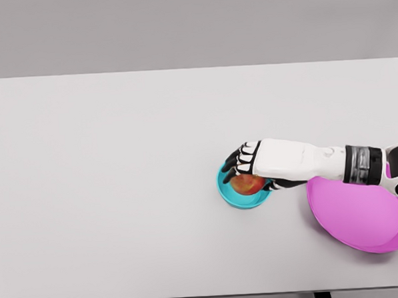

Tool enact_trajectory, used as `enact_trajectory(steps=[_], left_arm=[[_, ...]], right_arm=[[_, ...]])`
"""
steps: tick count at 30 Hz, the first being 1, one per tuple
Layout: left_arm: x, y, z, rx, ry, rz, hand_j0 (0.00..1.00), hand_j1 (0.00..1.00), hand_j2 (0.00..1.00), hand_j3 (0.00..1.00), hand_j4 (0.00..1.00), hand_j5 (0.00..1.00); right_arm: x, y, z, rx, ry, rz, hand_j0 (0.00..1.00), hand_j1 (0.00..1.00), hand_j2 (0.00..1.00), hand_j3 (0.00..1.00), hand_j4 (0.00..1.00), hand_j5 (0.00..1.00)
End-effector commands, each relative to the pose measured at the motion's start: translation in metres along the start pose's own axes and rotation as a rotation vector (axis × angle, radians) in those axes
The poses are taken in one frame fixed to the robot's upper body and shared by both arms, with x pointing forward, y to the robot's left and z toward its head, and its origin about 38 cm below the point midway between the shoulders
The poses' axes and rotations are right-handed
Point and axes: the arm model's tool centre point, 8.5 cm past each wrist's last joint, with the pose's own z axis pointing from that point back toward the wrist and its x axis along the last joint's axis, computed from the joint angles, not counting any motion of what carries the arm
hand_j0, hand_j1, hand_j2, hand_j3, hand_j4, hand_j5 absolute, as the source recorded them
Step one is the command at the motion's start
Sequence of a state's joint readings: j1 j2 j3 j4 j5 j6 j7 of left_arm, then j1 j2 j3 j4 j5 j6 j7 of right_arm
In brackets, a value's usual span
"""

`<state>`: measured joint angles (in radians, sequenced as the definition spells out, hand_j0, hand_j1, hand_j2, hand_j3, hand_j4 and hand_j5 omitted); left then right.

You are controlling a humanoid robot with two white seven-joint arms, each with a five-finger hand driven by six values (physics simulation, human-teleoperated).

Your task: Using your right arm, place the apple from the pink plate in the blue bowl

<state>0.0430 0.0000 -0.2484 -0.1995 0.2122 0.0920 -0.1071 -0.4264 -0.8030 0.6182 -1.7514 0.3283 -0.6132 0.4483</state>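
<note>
Right hand reached in from the right, hovering over the blue bowl. Fingers curled down over the apple, apparently gripping it; full contact could not be confirmed under the palm. Apple sat inside the bowl's rim, low in the basin. Pink plate lay just right of the bowl, bare, partly under the forearm. Bowl rested on the white surface. Left arm out of sight.

Judgement: transfer nearly complete, apple off the plate and in the bowl. Left to do: release, lift the hand clear.
</note>
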Motion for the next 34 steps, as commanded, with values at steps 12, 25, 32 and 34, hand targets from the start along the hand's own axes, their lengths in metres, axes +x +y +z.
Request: enact_trajectory(steps=[12,25,32,34], left_arm=[[0.0,0.0,0.0,0.0,0.0,0.001,1.0,1.0,1.0,1.0,1.0,1.0],[0.0,0.0,0.0,0.0,0.0,0.001,1.0,1.0,1.0,1.0,1.0,1.0],[0.0,0.0,0.0,0.0,0.0,-0.001,1.0,1.0,1.0,1.0,1.0,1.0],[0.0,0.0,0.0,0.0,0.0,0.001,1.0,1.0,1.0,1.0,1.0,1.0]], right_arm=[[-0.017,-0.037,0.033,-0.045,0.087,0.071,1.0,1.0,1.0,1.0,1.0,1.0],[-0.061,-0.032,0.12,-0.137,0.338,-0.085,1.0,1.0,1.0,1.0,1.0,1.0],[-0.066,-0.019,0.122,-0.127,0.354,-0.122,1.0,1.0,1.0,1.0,1.0,1.0],[-0.065,-0.019,0.122,-0.126,0.353,-0.12,1.0,1.0,1.0,1.0,1.0,1.0]])
